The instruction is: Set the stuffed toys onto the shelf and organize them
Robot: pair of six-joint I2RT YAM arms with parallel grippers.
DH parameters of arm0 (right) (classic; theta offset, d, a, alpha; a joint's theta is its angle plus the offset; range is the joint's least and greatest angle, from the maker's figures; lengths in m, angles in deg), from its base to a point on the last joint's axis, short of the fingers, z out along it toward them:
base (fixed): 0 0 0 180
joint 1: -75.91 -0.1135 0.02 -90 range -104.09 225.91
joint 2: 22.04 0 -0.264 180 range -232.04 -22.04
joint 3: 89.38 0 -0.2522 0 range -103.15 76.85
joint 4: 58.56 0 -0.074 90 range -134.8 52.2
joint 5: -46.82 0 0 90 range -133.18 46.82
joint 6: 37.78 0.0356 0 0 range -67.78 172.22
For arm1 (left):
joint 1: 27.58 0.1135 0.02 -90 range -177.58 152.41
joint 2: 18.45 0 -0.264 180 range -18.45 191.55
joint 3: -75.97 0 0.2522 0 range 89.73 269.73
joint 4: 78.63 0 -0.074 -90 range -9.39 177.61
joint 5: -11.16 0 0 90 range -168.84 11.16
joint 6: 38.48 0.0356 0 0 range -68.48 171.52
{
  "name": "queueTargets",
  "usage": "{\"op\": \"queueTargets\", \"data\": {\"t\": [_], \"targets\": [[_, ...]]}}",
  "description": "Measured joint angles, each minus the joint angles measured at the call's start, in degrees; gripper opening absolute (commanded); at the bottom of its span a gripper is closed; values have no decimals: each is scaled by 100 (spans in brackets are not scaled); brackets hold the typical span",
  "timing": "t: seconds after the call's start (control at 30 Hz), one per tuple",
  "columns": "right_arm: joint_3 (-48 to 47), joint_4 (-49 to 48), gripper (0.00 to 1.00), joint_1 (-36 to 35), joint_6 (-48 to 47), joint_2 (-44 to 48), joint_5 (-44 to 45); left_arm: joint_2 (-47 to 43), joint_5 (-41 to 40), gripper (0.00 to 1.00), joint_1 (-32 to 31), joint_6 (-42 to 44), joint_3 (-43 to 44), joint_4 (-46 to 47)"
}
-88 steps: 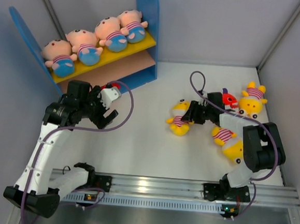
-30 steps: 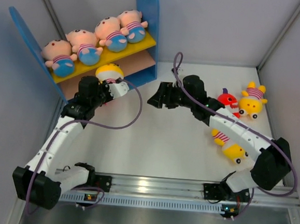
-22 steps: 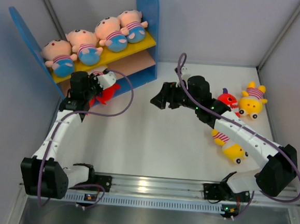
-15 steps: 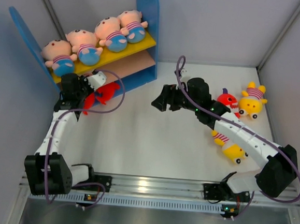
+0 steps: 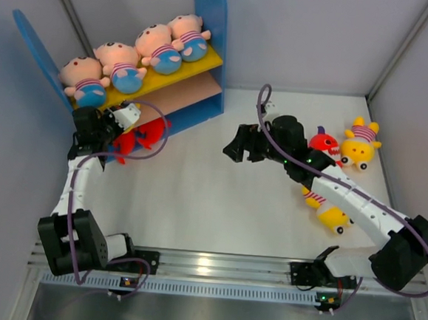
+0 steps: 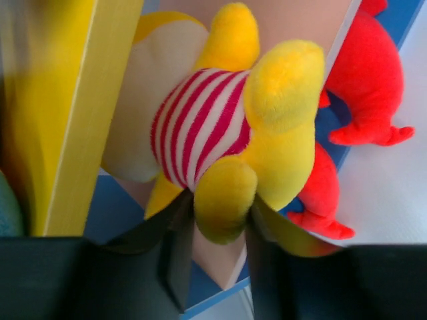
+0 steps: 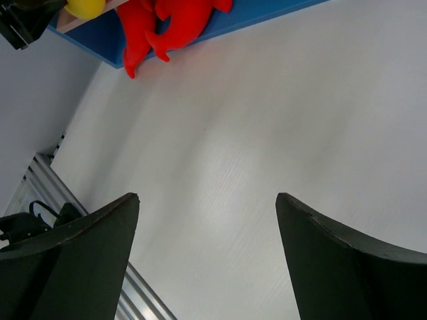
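Note:
The shelf (image 5: pixel 210 26) stands at the back left, with several pink-faced stuffed toys (image 5: pixel 125 68) lined up on its yellow upper board (image 5: pixel 172 79). My left gripper (image 5: pixel 104 127) reaches into the left end of the lower tier. In the left wrist view a yellow striped toy (image 6: pixel 213 127) lies on the tan-pink lower board (image 6: pixel 293 20). One of its legs sits unsqueezed between the parted jaws of my left gripper (image 6: pixel 221 203). Red monsters (image 5: pixel 143 136) lie below it on the blue bottom board. My right gripper (image 5: pixel 235 143) hangs open and empty over the bare table.
A red monster (image 5: pixel 324 143) and a yellow creature (image 5: pixel 360 145) lie at the back right. Another yellow creature (image 5: pixel 330 208) lies under the right forearm. Grey walls close in the sides. A metal rail (image 5: pixel 213 267) runs along the near edge.
My left gripper carried the yellow toy leftward into the lower tier, and its jaws have now parted. My right gripper has moved up and left and opened a little wider.

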Motion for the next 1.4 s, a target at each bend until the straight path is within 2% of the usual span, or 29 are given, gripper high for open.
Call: {"op": "queueTargets", "data": {"t": [0.13,0.17,0.23,0.33,0.57,0.7,0.87,1.1,1.23,1.33,1.4], "targets": [[120,166,87,186,13,118,199,-35,127,57,7,61,0,-129],[138,258,88,286,26,146,254,-66,133,58,7,68,0,-149],[168,435,98,490,70,199,367,-160,151,58,7,68,2,-201],[197,704,100,835,61,304,566,-304,164,60,7,76,0,-313],[352,1075,99,1576,20,879,970,-514,238,66,7,173,2,-564],[380,1150,99,1773,-55,1069,981,-514,262,69,7,170,0,-708],[387,1268,99,2076,-103,1110,960,-577,426,70,7,87,160,-1296],[404,1700,99,3348,55,1110,1327,-802,695,70,7,-234,975,-2417],[616,1888,99,4334,210,1128,1471,-927,892,70,-2,-402,1263,-3130],[920,2081,92,4745,302,1163,1495,-1010,964,70,-107,-518,1307,-3536],[1193,2192,89,4780,348,1213,1381,-1078,986,70,-243,-597,1307,-3755]]}}
